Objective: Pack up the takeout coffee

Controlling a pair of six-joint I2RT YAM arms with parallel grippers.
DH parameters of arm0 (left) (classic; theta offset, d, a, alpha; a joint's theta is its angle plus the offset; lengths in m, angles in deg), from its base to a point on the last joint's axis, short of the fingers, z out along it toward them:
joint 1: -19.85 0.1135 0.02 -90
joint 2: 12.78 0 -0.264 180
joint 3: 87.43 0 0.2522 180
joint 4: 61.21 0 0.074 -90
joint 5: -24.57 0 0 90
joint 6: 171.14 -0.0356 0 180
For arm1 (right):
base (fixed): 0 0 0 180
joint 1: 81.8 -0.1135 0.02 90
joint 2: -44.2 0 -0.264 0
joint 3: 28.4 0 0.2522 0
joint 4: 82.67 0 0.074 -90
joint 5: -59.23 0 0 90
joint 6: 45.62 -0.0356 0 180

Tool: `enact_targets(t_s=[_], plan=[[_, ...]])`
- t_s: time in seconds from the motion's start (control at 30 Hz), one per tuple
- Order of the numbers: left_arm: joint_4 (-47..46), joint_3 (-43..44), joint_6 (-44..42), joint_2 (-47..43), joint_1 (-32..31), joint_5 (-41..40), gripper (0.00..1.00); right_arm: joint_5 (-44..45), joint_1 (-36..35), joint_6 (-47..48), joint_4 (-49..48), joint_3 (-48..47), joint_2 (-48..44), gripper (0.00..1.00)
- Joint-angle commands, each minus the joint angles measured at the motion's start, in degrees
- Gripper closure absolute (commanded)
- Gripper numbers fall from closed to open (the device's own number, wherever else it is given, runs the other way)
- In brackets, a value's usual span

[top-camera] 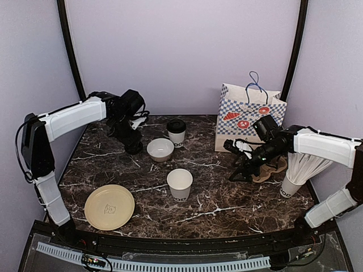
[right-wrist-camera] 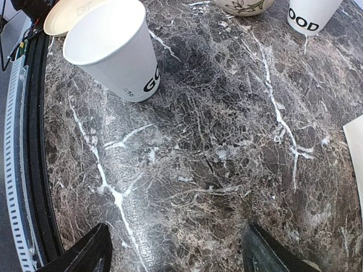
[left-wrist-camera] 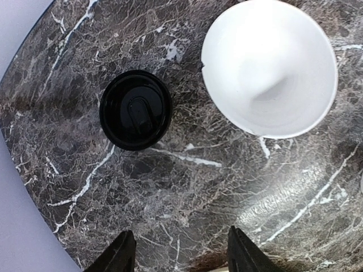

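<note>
The lidded cup (top-camera: 176, 131) stands just beyond the white bowl (top-camera: 160, 149), the open cup (top-camera: 180, 184) near its front; neither is packed. Your left gripper (left-wrist-camera: 181, 258), left of the bowl, is spread and empty, with a loose black lid ahead of its jaws. Your right gripper (right-wrist-camera: 176, 249) also gapes empty. You look to be at the reaching stage: next, close around the loose lid

A: Where's the top camera?
B: High up, on the near side of the white bowl (top-camera: 160, 149), looking down over the whole desk (top-camera: 227, 192).
A: The wrists?
B: Left looks straight down, close beside the bowl; right sits low, well right of it, angled across the desk. All share the bowl
</note>
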Motion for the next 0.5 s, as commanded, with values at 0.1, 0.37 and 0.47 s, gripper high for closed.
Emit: enact_targets(t_s=[0.1, 0.37, 0.47], plan=[[-4.04, 2.59, -6.38, 8.0, 6.52, 4.94, 0.42, -0.01, 0.28, -0.53, -0.58, 0.01, -0.89, 0.21], [-7.19, 9.58, -10.4, 17.33, 8.39, 6.23, 0.42, -0.34, 0.34, -0.17, -0.42, 0.07, -0.89, 0.21], [-7.55, 10.91, -10.89, 19.85, 9.05, 6.39, 0.44, -0.45, 0.28, -0.04, -0.43, 0.16, -1.12, 0.21]])
